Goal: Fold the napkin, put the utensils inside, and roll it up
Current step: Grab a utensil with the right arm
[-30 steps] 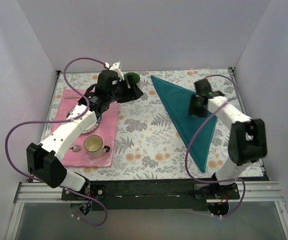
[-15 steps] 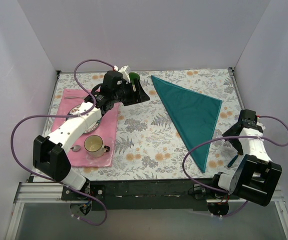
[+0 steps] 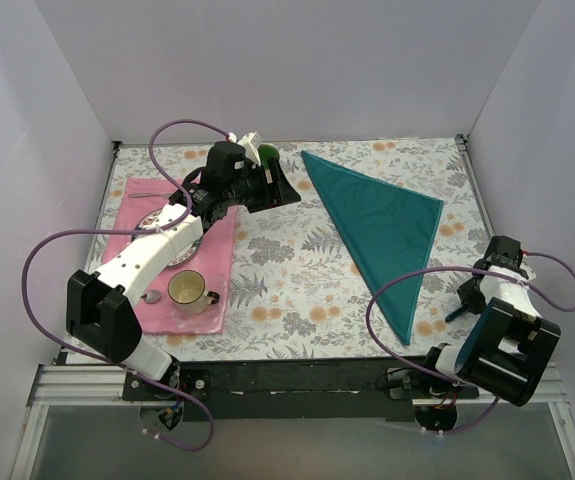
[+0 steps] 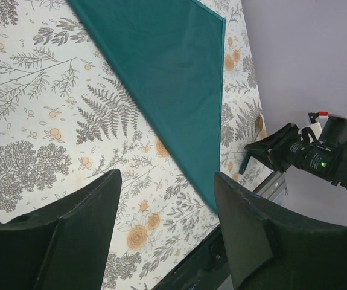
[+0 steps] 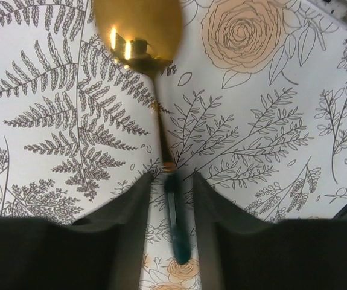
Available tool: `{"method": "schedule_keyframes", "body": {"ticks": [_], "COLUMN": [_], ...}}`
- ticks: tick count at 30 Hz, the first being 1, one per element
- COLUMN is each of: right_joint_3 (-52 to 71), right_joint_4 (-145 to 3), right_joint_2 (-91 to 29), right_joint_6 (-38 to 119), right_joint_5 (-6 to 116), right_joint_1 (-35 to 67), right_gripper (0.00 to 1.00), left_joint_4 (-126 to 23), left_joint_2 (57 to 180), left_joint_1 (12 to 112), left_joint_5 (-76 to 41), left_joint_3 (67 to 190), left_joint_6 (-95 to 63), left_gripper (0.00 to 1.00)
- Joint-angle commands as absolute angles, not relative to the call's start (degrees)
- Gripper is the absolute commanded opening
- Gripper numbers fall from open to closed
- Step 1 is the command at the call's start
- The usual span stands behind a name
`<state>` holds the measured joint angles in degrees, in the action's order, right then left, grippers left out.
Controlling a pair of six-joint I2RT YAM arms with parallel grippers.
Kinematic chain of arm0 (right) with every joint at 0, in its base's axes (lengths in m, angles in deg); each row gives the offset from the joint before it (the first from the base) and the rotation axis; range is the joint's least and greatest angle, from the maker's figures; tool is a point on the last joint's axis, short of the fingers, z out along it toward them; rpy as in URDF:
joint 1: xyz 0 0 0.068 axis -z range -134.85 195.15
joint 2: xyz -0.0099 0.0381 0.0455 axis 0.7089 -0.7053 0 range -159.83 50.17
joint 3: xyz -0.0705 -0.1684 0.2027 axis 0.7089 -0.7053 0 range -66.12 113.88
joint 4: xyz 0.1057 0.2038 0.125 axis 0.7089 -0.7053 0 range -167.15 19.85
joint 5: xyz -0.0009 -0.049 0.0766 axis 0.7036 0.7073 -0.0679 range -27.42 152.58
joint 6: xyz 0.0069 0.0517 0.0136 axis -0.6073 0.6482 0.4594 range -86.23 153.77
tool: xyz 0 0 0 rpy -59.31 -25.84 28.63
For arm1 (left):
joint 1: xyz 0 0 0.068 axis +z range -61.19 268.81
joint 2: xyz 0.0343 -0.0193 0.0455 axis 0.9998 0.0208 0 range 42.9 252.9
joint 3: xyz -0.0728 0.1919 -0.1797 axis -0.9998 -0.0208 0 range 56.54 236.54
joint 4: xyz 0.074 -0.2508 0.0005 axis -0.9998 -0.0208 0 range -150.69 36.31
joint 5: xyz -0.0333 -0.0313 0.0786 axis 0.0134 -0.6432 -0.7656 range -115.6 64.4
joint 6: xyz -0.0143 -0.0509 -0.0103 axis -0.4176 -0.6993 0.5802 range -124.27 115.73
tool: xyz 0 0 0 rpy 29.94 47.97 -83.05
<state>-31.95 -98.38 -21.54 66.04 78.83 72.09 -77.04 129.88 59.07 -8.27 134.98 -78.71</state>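
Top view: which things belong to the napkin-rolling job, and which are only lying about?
Job: teal napkin; green-handled spoon, lying between the fingers of the right end effector.
Lying about: pink placemat; mug.

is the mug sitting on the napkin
No, the mug stands on the pink placemat, well apart from the napkin.
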Motion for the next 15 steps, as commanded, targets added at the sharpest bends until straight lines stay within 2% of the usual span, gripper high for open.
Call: {"method": "schedule_keyframes", "body": {"ticks": [1,2,3,8,11,12,14,15], "right_joint_3": [-34.0,-33.6,-33.2,-27.2,-17.9,-13.4,-8.7,-6.9], "right_joint_4": [-96.2,-95.7,-95.6,-94.3,-95.0,-94.5,-94.5,-94.0], "right_joint_2": [-23.4,-23.3,-22.9,-19.4,-19.1,-19.8,-20.8,-21.8], "right_joint_6": [65.7,65.6,65.7,64.9,64.3,63.7,62.1,61.2], "right_joint_5": [77.2,77.3,77.5,76.1,76.9,77.0,76.2,72.6], "right_joint_1": [72.4,72.4,72.4,70.1,62.1,55.8,49.3,43.1], "right_gripper": [0.26,0.18,0.03,0.01,0.01,0.01,0.01,0.01], "left_joint_4": [-76.6,-76.5,-76.6,-76.1,-75.4,-75.5,-75.3,-75.0], "left_joint_2": [130.0,130.0,130.1,131.6,131.8,131.9,131.8,131.5], "left_joint_1": [59.1,59.0,59.0,58.9,59.1,59.2,59.7,60.0], "left_joint_5": [-7.1,-7.1,-7.1,-3.9,-2.6,-3.1,-3.6,-3.6], "left_joint_3": [136.4,136.5,136.5,137.0,137.7,137.9,138.3,138.3], "left_joint_6": [-79.3,-79.2,-79.2,-79.7,-79.8,-79.7,-79.7,-79.8], "left_gripper": [0.62,0.62,0.62,0.64,0.69,0.70,0.73,0.73]}}
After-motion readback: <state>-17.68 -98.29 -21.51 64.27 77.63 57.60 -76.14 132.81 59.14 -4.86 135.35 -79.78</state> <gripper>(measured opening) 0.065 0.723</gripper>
